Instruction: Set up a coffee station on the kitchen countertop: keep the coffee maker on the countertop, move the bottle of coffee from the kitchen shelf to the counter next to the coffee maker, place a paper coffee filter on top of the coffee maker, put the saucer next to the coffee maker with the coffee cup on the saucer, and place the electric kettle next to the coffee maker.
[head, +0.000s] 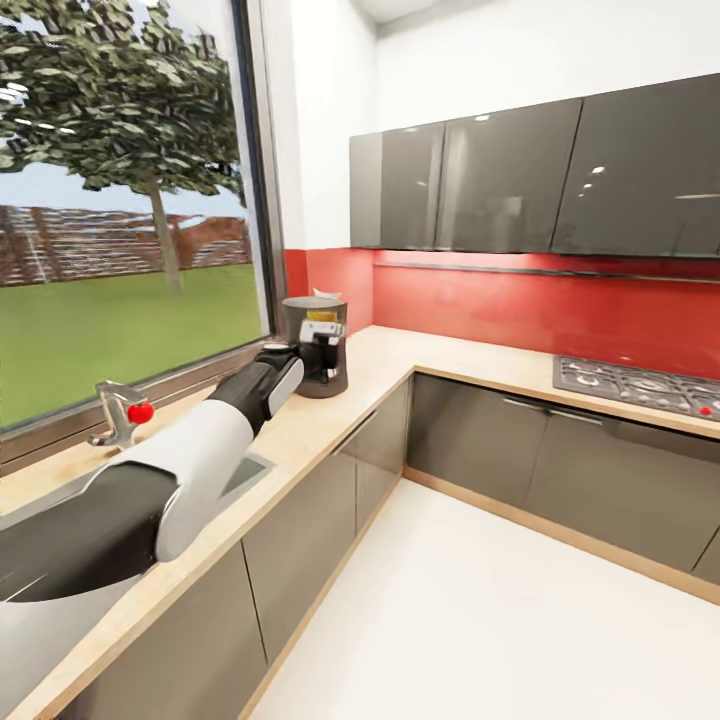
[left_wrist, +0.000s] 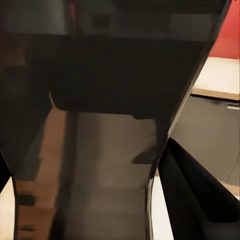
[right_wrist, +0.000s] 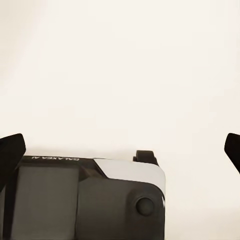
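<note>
The kitchen countertop (head: 420, 360) (beige, wood-edged) carries the coffee maker (head: 318, 346) at its corner.

left arm (head: 190, 450) stretched forward and toward the middle, white forearm, dark wrist. left gripper (head: 283, 352) at far end, fingers (left_wrist: 200, 190) spread wide on both sides of a dark body. right gripper (right_wrist: 120, 150) pointing down, fingertips (right_wrist: 11, 150) wide apart, nothing between.

Head camera: high, looking forward-down along worktop (head: 330, 420) toward its corner, coffee maker (head: 317, 346) mid-distance. Left wrist camera: pressed close against coffee maker (left_wrist: 115, 75); worktop edge shared with head view. Right wrist camera: faces pale floor (right_wrist: 120, 70).
</note>
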